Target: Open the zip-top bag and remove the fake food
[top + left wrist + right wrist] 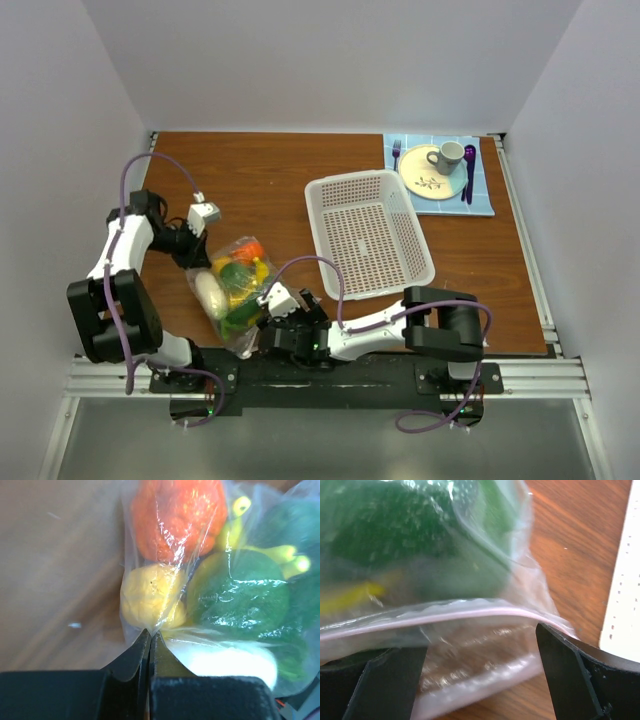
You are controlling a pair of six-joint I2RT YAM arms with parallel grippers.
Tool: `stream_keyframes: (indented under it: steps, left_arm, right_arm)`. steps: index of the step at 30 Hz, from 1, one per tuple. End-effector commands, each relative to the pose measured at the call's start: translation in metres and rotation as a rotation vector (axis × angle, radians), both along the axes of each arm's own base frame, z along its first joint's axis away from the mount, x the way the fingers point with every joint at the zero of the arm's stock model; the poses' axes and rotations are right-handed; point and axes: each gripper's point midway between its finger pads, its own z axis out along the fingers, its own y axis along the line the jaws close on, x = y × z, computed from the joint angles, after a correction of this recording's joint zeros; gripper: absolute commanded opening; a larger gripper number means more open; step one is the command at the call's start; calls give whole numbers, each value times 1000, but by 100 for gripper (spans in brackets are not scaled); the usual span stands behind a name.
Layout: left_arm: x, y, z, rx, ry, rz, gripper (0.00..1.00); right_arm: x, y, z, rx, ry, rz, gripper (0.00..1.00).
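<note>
The zip-top bag (226, 318) lies on the wooden table near the arms' bases, full of fake food (238, 275). In the left wrist view an orange piece (175, 515), a yellow piece (147, 597), a green one (240, 595) and a white one (225, 660) show through the bag's film (131, 540). My left gripper (150, 635) is shut, pinching a fold of the bag's film at its far left edge (197, 262). My right gripper (480, 665) stands open, its fingers either side of the bag's mouth, with the pinkish zip strip (470, 612) running across between them.
A white perforated basket (370, 235) stands just right of the bag. A blue mat (480, 200) at the back right carries a cream plate (428, 180), a grey mug (447, 156) and cutlery. White walls enclose the table on three sides.
</note>
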Motion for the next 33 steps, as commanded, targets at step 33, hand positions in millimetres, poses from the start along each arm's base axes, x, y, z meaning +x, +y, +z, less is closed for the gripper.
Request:
stream_keyframes:
  steps: [33]
  left_arm:
    - [-9,6,-36,399,-151,65,0]
  right_arm:
    - [5,12,54,251,-85,0,76]
